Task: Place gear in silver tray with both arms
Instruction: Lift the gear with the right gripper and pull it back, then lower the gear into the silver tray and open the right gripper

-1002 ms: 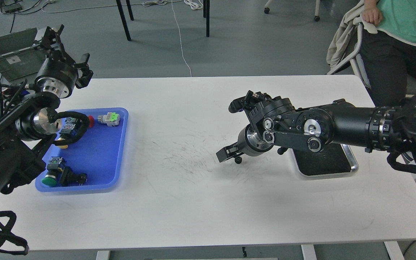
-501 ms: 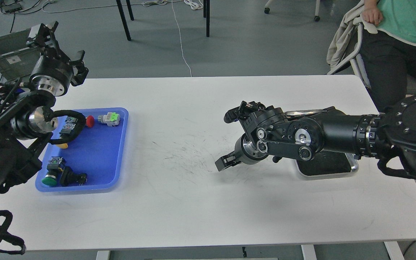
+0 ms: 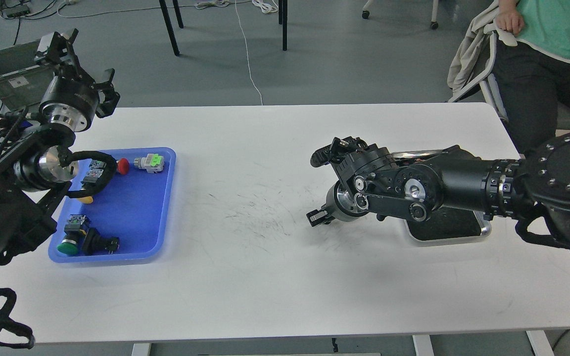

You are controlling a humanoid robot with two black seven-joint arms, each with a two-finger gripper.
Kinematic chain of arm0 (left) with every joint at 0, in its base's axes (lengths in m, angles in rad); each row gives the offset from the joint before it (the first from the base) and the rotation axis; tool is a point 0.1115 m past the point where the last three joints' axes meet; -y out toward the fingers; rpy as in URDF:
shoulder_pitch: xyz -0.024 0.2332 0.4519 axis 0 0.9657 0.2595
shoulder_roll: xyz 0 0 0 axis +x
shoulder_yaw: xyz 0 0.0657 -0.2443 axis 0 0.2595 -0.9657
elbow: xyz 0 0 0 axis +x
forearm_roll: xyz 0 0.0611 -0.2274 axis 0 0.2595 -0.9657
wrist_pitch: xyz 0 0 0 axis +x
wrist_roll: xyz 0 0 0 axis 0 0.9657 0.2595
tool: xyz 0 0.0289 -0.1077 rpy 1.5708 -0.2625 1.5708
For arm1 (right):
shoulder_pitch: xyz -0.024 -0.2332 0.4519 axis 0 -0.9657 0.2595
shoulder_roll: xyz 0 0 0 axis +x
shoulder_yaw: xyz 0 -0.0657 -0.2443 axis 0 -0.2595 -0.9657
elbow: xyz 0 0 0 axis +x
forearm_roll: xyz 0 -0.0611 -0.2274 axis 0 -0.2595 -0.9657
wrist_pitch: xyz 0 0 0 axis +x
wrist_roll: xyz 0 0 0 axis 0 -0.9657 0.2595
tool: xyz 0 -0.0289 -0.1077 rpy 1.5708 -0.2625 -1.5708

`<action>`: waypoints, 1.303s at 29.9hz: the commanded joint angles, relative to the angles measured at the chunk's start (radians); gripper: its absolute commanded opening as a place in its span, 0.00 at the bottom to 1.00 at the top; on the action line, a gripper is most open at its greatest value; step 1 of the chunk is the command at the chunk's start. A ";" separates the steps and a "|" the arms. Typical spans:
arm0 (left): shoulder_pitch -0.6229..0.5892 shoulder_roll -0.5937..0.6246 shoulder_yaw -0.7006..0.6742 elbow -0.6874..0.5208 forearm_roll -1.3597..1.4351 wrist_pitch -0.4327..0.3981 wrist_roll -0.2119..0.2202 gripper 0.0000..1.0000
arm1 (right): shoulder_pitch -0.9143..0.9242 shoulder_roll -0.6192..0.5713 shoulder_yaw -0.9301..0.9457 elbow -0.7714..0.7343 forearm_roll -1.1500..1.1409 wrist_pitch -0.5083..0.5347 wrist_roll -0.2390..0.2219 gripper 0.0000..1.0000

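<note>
Tabletop nearest the viewer is bare white, scuffed toward the centre. Judged step: fetching a part for transfer; no part is in either gripper. Beyond that, the right gripper hangs low over the scuffed patch, seen end-on and dark; whether its fingers are parted cannot be told, and nothing shows between them. Just behind its arm lies the silver tray, largely hidden, the visible bottom empty. At left, the blue tray holds the parts, including a green-capped button and a grey-green switch. Farthest, the left gripper is raised past the table's edge, fingers spread, empty. Recommended: bring it down squarely over one part, clear of neighbours.
</note>
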 commanded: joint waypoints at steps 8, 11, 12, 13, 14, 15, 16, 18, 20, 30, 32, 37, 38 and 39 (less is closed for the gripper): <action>0.000 0.011 -0.002 0.000 -0.001 0.000 0.000 0.98 | 0.078 -0.027 0.075 0.000 0.004 0.000 0.006 0.02; 0.000 0.014 -0.002 0.000 -0.001 -0.002 0.000 0.98 | 0.138 -0.150 0.163 -0.002 0.004 0.000 0.009 0.02; 0.000 0.014 -0.002 0.000 -0.001 -0.002 0.000 0.98 | 0.158 -0.194 0.178 0.004 0.009 0.000 0.011 0.02; 0.000 0.014 -0.002 0.000 -0.001 -0.002 0.000 0.98 | 0.174 -0.250 0.194 0.012 0.014 0.000 0.012 0.02; -0.001 0.014 -0.002 0.000 -0.001 -0.002 0.000 0.98 | 0.184 -0.299 0.198 0.023 0.015 0.000 0.012 0.02; -0.002 0.012 -0.003 0.000 -0.001 -0.002 0.000 0.98 | 0.190 -0.361 0.200 0.042 0.015 0.000 0.014 0.02; -0.002 0.011 -0.002 0.000 -0.001 -0.002 0.000 0.98 | 0.191 -0.417 0.200 0.070 0.015 0.000 0.017 0.02; -0.002 0.006 -0.002 0.000 -0.001 0.000 -0.006 0.98 | 0.185 -0.539 0.200 0.146 0.014 0.000 0.019 0.02; -0.002 0.002 -0.002 0.000 -0.001 0.000 -0.008 0.98 | 0.169 -0.658 0.198 0.225 0.001 0.000 0.019 0.02; -0.006 -0.025 0.000 0.000 0.001 0.002 -0.009 0.98 | -0.104 -0.784 0.226 0.279 -0.077 0.000 0.019 0.02; -0.008 -0.025 0.000 0.000 0.001 0.003 -0.009 0.98 | -0.124 -0.779 0.229 0.277 -0.098 0.000 0.019 0.02; -0.012 -0.026 0.000 0.000 0.001 0.003 -0.009 0.98 | -0.161 -0.753 0.234 0.276 -0.112 0.000 0.019 0.02; -0.012 -0.026 0.000 0.000 0.001 0.003 -0.009 0.98 | -0.166 -0.750 0.234 0.274 -0.112 0.000 0.019 0.02; -0.012 -0.026 0.000 0.000 0.001 0.003 -0.009 0.98 | -0.170 -0.747 0.234 0.271 -0.112 0.000 0.019 0.02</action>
